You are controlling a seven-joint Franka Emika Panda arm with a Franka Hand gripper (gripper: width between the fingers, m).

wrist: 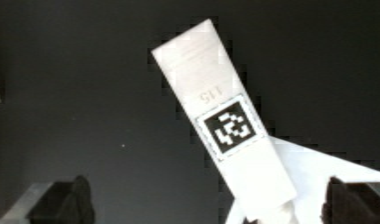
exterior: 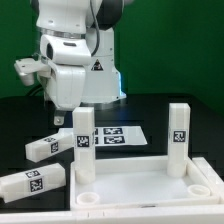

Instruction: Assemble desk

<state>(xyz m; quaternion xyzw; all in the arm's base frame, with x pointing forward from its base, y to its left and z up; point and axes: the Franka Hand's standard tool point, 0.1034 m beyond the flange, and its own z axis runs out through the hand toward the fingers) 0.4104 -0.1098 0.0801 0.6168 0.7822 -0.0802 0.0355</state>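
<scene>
Black surface (exterior: 160, 110), green wall (exterior: 12, 40) behind. Marker board (exterior: 122, 135) lies flat just beyond the desk top (exterior: 135, 190). The desk top is white and flat, near, toward the exterior view's right, with round sockets (exterior: 88, 198) at its near corners. Two upright legs (exterior: 83, 145) (exterior: 178, 135) stand at its far corners, tags facing the camera. Two loose legs (exterior: 50, 147) (exterior: 28, 183) lie on their sides at the exterior view's left, apart from the top. End effector (wrist: 208, 205) has its fingers (wrist: 66, 200) apart, clamping nothing. The wrist view shows a tagged leg (wrist: 213, 90) beyond them.
</scene>
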